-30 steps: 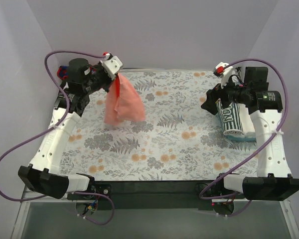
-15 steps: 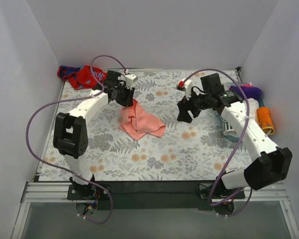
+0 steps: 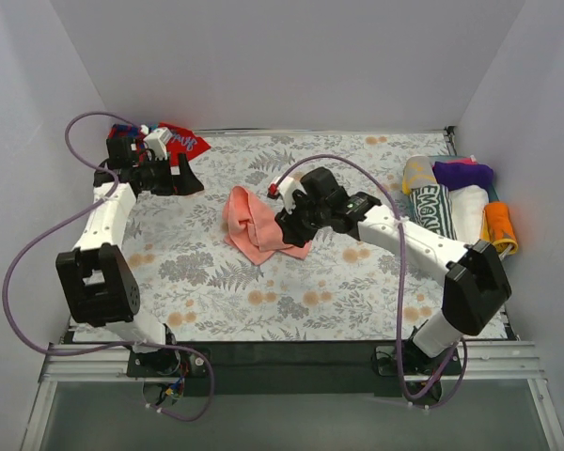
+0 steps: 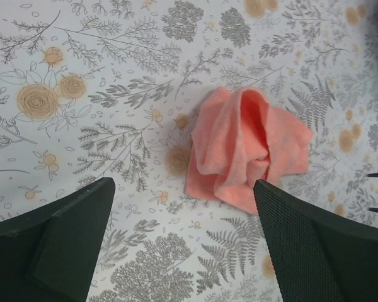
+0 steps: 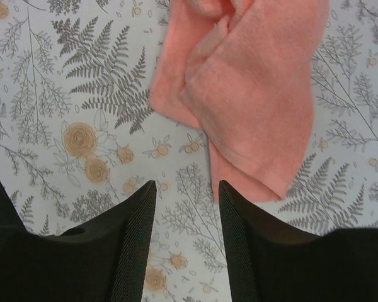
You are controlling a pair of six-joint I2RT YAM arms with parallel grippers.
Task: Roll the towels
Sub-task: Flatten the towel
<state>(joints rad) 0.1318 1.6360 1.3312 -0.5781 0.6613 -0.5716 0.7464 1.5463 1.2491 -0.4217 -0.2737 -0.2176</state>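
Note:
The salmon-pink towel (image 3: pixel 257 225) lies crumpled and loosely folded on the flowered covering, left of centre. My left gripper (image 3: pixel 190 181) hangs to its left, apart from it, wide open and empty. In the left wrist view the pink towel (image 4: pixel 246 148) sits just beyond my left gripper (image 4: pixel 183 184). My right gripper (image 3: pixel 284 230) hovers at the towel's right edge. Seen from the right wrist, my right gripper (image 5: pixel 186 187) has narrowly parted jaws with only covering between them, and the pink towel (image 5: pixel 252 82) has its corner beside the right fingertip (image 5: pixel 230 195). The red and blue towel (image 3: pixel 174 141) is bunched at the back left corner.
Several rolled towels lie along the right wall: a teal and white roll (image 3: pixel 435 209), a purple one (image 3: pixel 462 173), a white one (image 3: pixel 470 211) and an orange one (image 3: pixel 500 225). White walls close in the left, back and right sides.
My left gripper lowered the pink towel onto the covering, let go and pulled back left. My right gripper came from the rolls over to the towel, its jaws narrowing.

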